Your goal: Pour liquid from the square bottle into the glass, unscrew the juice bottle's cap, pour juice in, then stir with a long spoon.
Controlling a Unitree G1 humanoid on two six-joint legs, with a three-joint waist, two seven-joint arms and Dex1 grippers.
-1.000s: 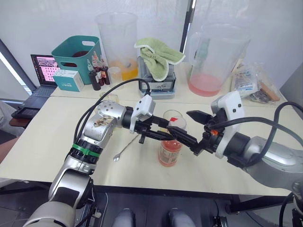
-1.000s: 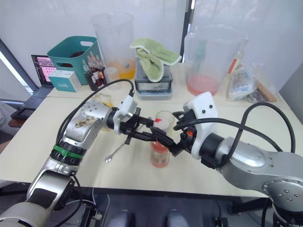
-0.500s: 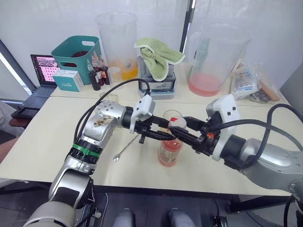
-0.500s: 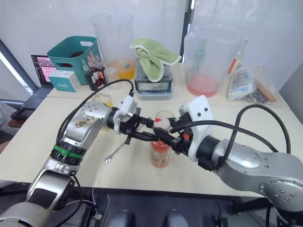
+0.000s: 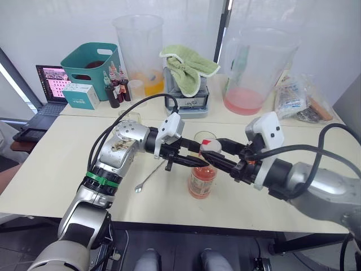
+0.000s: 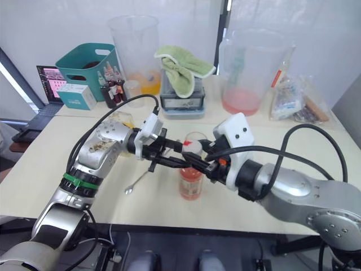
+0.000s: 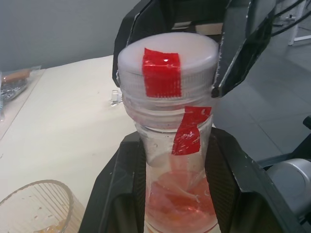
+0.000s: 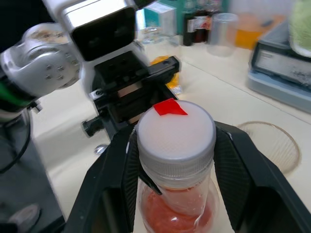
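Two grippers meet at the juice bottle (image 5: 202,179) standing mid-surface (image 5: 56,169), part-filled with red juice, white cap (image 8: 175,133) on (red tape across it). Left gripper (image 5: 196,162) fingers clamp its neck; right gripper (image 5: 210,154) fingers, spread wide a second ago, now flank the cap. The glass (image 5: 205,139) stands just behind, the spoon (image 5: 148,176) nearby.

One juice bottle (image 5: 202,175), one glass (image 5: 206,140), one long spoon (image 5: 148,177). Two big clear pitchers (image 5: 140,42) along the upper frame, one green towel (image 5: 189,68), one teal basket (image 5: 90,66), one laptop (image 5: 49,93), two pincers: left pincer (image 5: 194,162), right pincer (image 5: 211,153).
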